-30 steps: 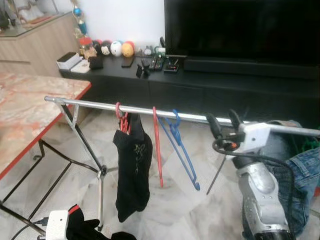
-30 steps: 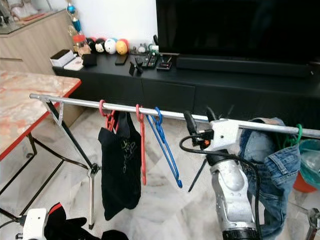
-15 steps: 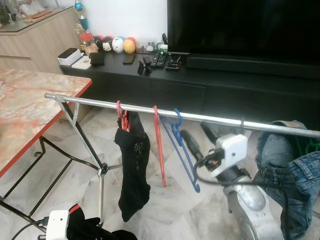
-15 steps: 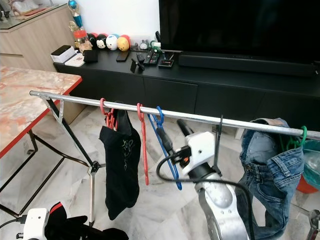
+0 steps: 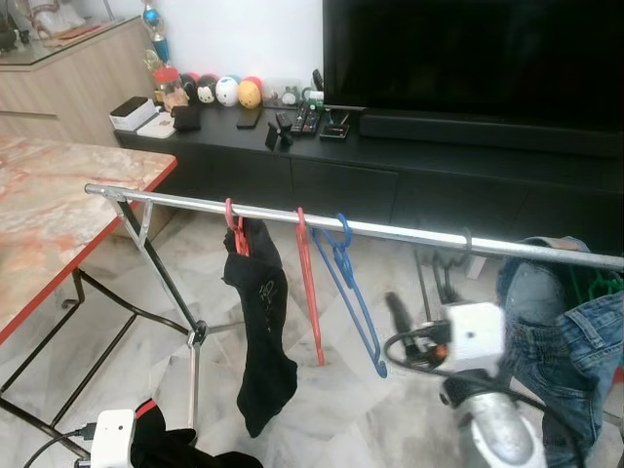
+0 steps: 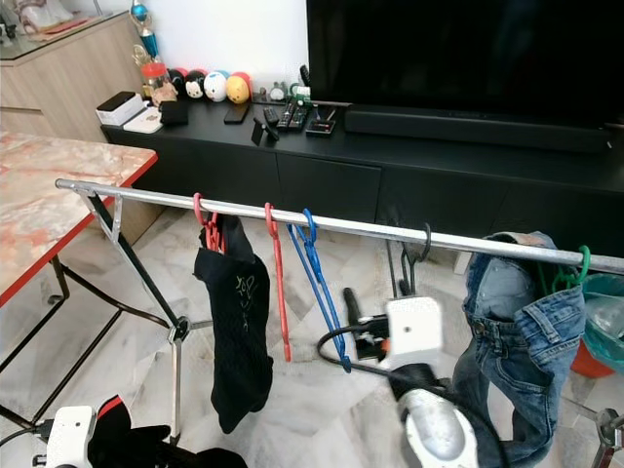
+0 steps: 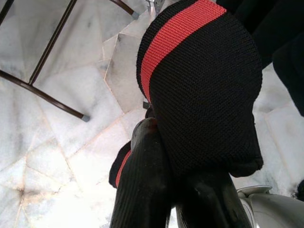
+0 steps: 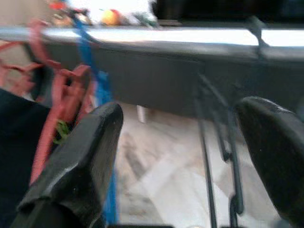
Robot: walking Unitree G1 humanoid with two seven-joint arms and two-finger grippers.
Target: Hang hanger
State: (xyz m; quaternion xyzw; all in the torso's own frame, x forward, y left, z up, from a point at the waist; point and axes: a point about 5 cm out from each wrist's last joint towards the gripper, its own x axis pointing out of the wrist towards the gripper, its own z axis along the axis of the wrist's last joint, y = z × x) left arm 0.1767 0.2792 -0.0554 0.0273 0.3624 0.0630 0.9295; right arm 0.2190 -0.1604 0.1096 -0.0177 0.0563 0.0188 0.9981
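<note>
Now that the black hanger (image 6: 414,261) hangs on the rail (image 6: 363,228) at frame centre-right, right gripper (image 8: 183,142) has let go & dropped below w/ fingers spread, so hanging looks done; left gripper (image 7: 190,190) pinches black cloth (image 7: 204,85).

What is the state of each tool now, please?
Left tool: shut on a black sock with a red stripe.
Right tool: open, holding nothing.
</note>
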